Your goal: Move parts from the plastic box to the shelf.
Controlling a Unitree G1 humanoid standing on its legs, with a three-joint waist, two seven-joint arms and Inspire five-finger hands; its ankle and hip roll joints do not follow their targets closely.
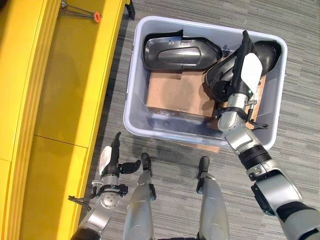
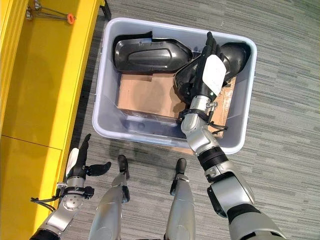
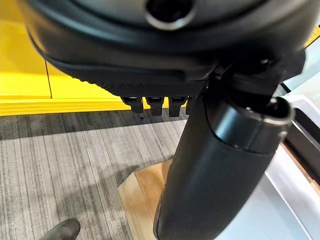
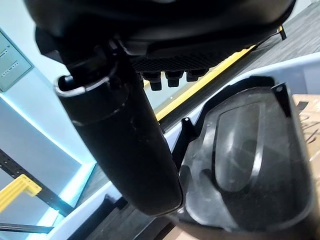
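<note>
Yellow shelf runs along the robot's far left side; a small orange-tipped metal item lies on its upper end.

Left robot hand hangs low over the grey carpet floor, just beside the shelf edge. Fingers straight and relaxed, thumb spread out to the side, holding nothing. In the left wrist view the yellow shelf front shows past the fingertips, and a wooden board corner lies on the carpet under the box.

Grey plastic box stands on the carpet to the right of the left robot hand, its near left corner close to the fingertips. Its bottom carries a brown cardboard sheet. Two black moulded parts inside: first part lies across the far side of the box, hollow side up; second part sits in the far right corner.

Right robot hand reaches down into the box over the second part, fingers extended along it, white cover on the back of the hand. In the right wrist view the part's hollow shell lies just past the fingertips; whether they touch it I cannot tell. No closed grasp visible.
</note>
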